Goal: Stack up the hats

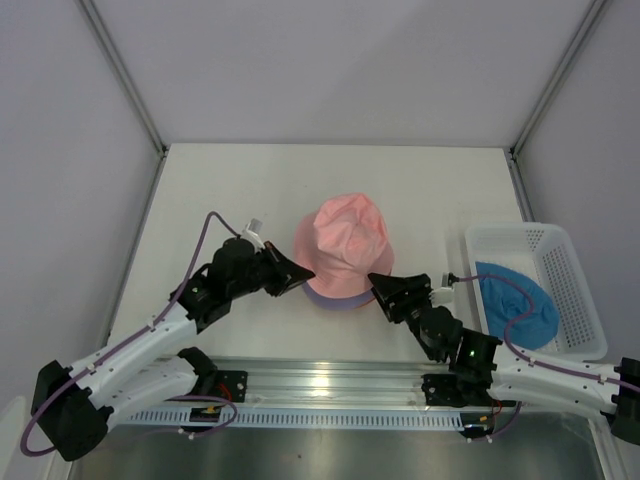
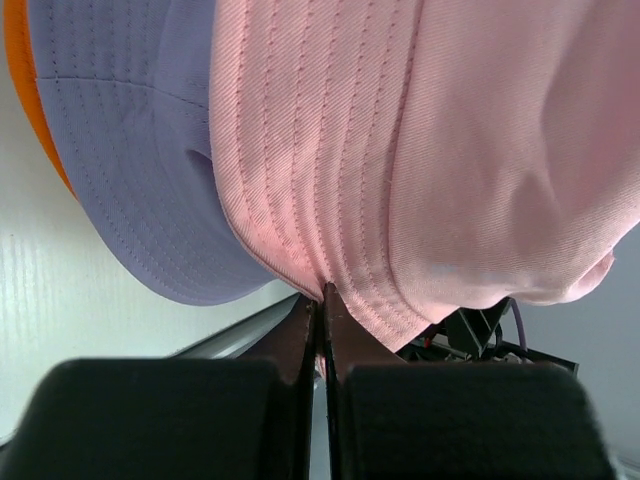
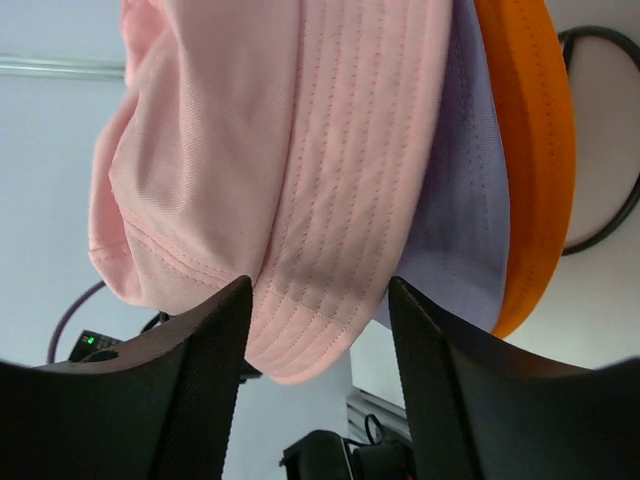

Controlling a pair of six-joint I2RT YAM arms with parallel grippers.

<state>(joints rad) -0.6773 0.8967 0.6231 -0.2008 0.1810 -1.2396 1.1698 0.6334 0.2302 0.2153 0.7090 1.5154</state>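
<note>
The pink hat (image 1: 345,238) is held up above the pale purple hat (image 1: 333,301) at the table's middle. The orange hat is hidden in the top view. In the left wrist view the pink hat (image 2: 430,150) is over the purple hat (image 2: 140,160) and the orange hat (image 2: 18,80). My left gripper (image 1: 306,272) is shut on the pink brim's left edge (image 2: 322,292). My right gripper (image 1: 378,285) is open, its fingers either side of the pink brim (image 3: 320,290); the purple hat (image 3: 460,220) and the orange hat (image 3: 530,150) show beside it. The blue hat (image 1: 516,300) lies in the basket.
A white slotted basket (image 1: 570,262) stands at the right edge of the table. A black wire loop (image 3: 612,140) shows behind the orange hat in the right wrist view. An aluminium rail (image 1: 330,380) runs along the near edge.
</note>
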